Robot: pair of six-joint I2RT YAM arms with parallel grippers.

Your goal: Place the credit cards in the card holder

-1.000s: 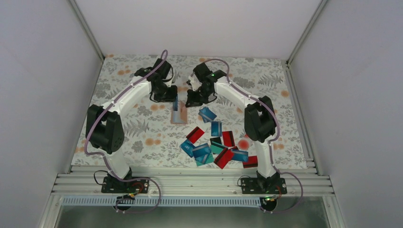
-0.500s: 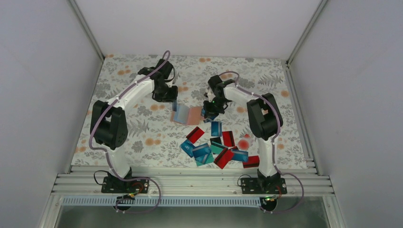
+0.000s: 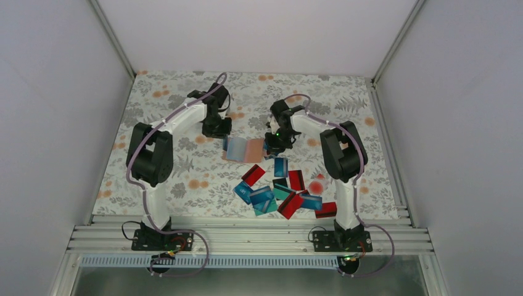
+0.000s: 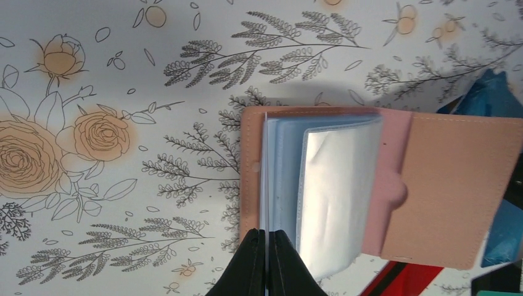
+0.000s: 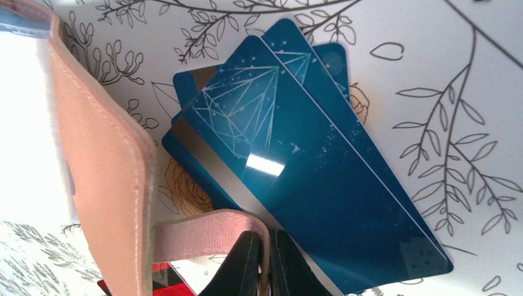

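One open card holder, lengthwise left-right

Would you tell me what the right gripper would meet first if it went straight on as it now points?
Most likely the fanned blue cards lying just beyond the pink strap that the right gripper pinches, though depth is unclear.
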